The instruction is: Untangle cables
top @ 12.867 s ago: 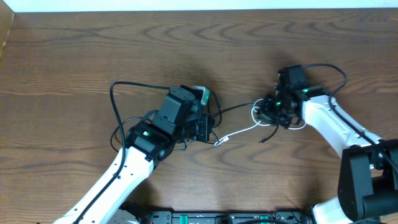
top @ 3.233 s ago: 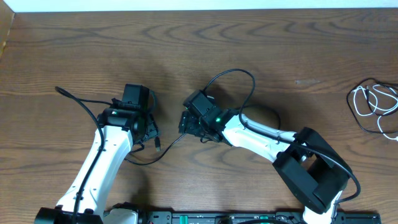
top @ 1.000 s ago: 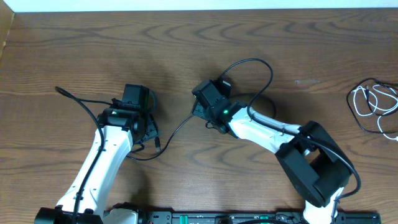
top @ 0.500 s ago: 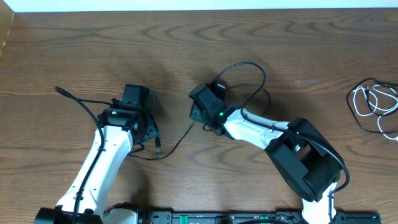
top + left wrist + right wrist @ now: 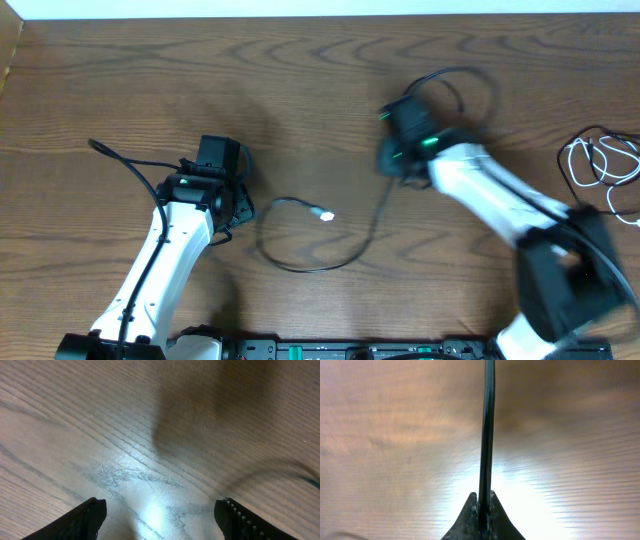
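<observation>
R gripper [image 5: 388, 165] sits right of table centre. Overhead view smears it + its whole arm, so detail there is poor. Wrist cam is clear tho: its two fingers [image 5: 468, 521] are pressed tight together, pinching the blk cable [image 5: 487, 425] btwn the tips. The cable runs straight up from the pinch to the top edge of that view, taut-looking.

From overhead, the blk cable [image 5: 310, 266] leaves the R gripper, drops toward the near edge and sweeps left in a wide open curve. It then turns back up and ends in a small plug [image 5: 323, 213] w/ a pale tip. The plug lies on the bare table [image 5: 120, 80], approx midway btwn the two grippers, touching neither. The whole run lies as one loose curve.

L gripper [image 5: 234, 208] is left of centre. It's near the left bend of the blk cable but apart from it, as far as overhead shows. Wrist cam: fingers [image 5: 86, 517] spread wide, only lit wood grain btwn them, gripping nothing. There's a faint dark streak [image 5: 280, 467] at right of that view, too blurred to say what it is.

Far right, at the table's edge, the wht cable [image 5: 603, 165] is bunched in small loops, partly cut by the frame. It's well apart from the blk cable and both grippers. A thin dark line [image 5: 590, 130] loops round it; can't tell if that's a further cord.
</observation>
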